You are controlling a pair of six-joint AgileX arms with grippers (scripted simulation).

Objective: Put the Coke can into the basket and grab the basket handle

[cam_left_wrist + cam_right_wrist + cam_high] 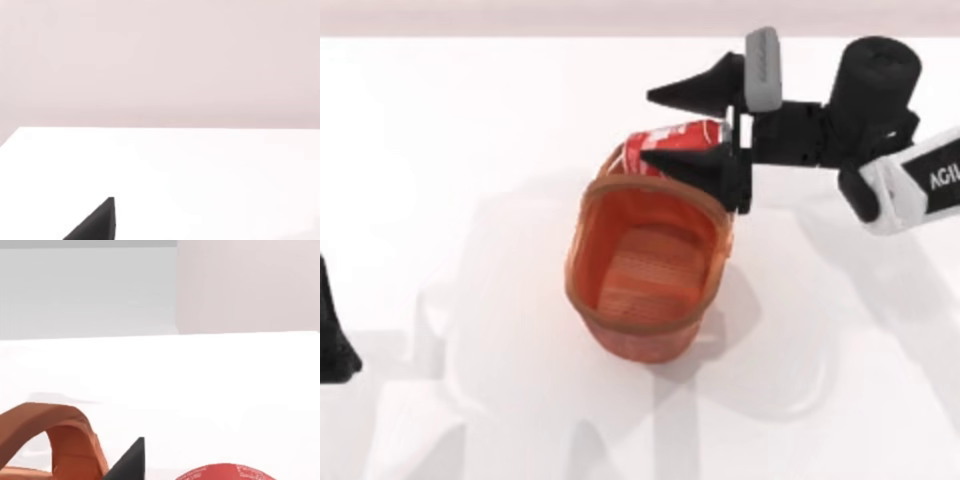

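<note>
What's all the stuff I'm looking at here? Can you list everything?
Coke can: one, red with white lettering, lying sideways between the right pincer's fingers, over the basket's far rim.
Basket: one, orange-red wicker, middle of the table, nothing in it.
Basket handle: one, orange-brown arch, seen in the right wrist view.
Table: one, white.
Right pincer: one, black, open around the can, right of centre toward the far edge.
Left pincer: one, black, parked at the table's left edge.
</note>
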